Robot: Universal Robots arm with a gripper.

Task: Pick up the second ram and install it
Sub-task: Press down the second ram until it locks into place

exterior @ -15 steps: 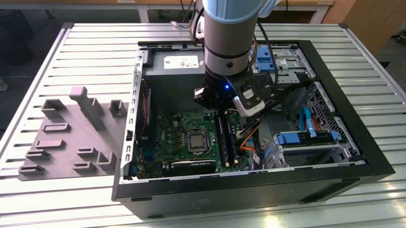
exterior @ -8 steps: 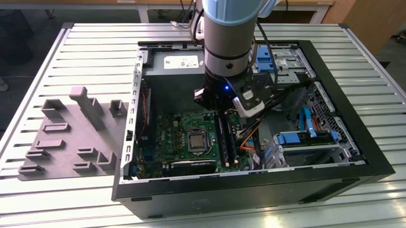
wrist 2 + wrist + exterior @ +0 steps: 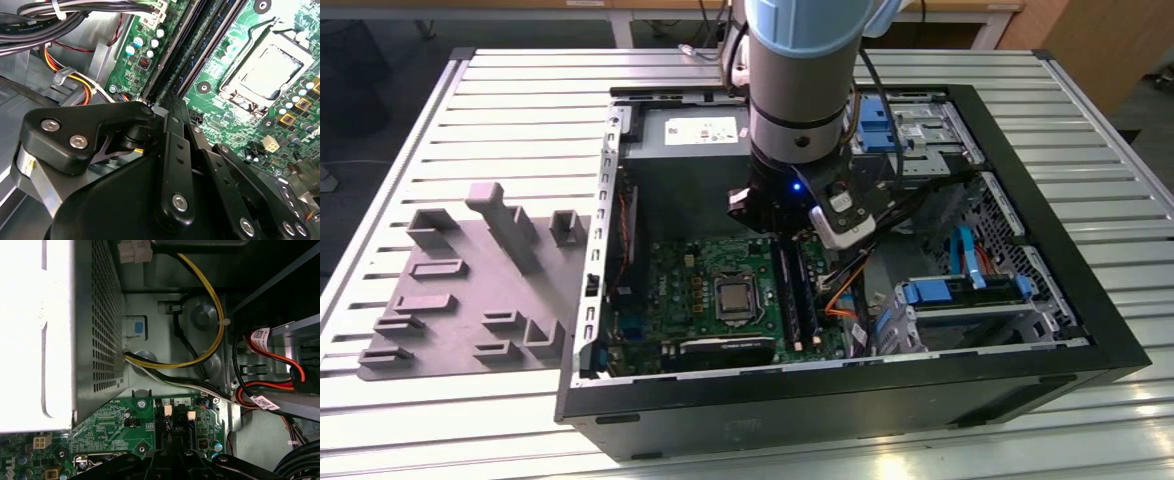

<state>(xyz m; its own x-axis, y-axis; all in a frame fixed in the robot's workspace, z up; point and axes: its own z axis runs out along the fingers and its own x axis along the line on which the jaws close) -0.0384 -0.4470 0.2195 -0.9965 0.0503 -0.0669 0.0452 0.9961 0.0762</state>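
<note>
Black linkage of my gripper (image 3: 170, 107) sits over the motherboard's (image 3: 235, 125) memory slots (image 3: 200, 45); jaws shut on nothing.

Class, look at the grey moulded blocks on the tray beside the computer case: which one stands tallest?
The tall T-shaped grey block near the tray's far edge; it rises well above the low, squat blocks around it.
</note>
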